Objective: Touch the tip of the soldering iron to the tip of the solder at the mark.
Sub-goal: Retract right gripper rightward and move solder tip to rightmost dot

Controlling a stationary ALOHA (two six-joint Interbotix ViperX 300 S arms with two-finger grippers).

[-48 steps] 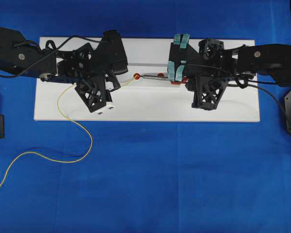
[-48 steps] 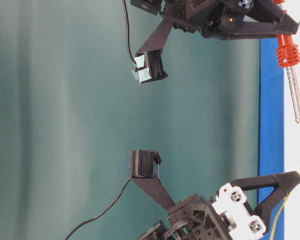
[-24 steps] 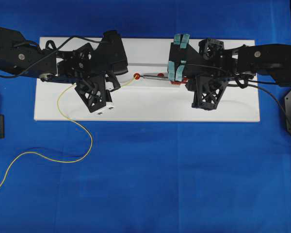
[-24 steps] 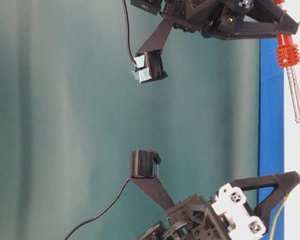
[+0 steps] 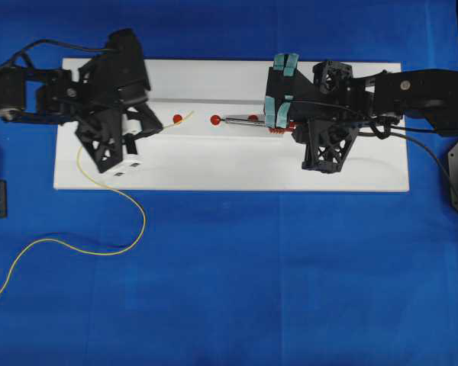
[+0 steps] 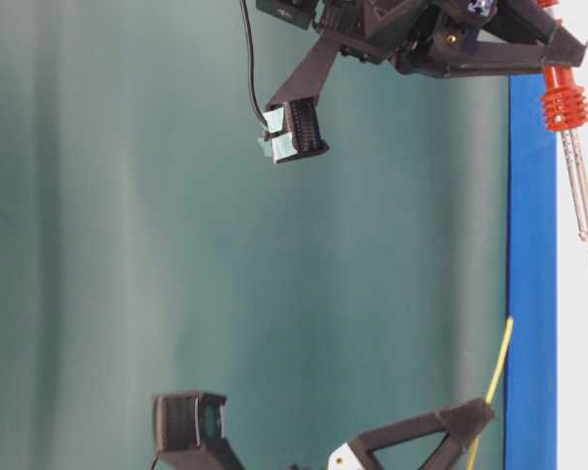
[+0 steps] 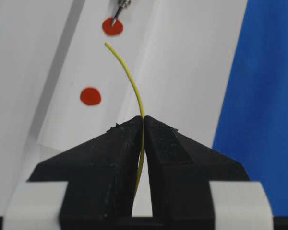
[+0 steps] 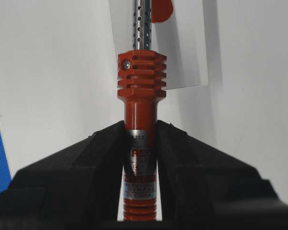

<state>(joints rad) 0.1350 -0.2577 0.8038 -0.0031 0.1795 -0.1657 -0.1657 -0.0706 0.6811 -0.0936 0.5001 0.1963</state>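
**Iron on the mark, solder held short of it**

From my remote station I see the right end effector [image 8: 140, 143] clenched on the orange-red handle of the soldering iron [image 5: 248, 119], which slopes down to the white board [image 5: 366, 168] on the blue worktop [image 5: 252, 267], its dark tip at the middle red mark [image 5: 215, 120]. The left end effector [image 7: 143, 125] is pinched tight on the solder [image 7: 130, 79], the thin yellow wire running up between its black fingers [image 7: 110, 158]. The wire's free end curves toward that middle mark but stops apart from the iron's tip (in the table-level view it stands raised off the board). A second red dot [image 7: 90, 96] sits beside the wire. Behind the end effector the solder trails off the board in loose curls.
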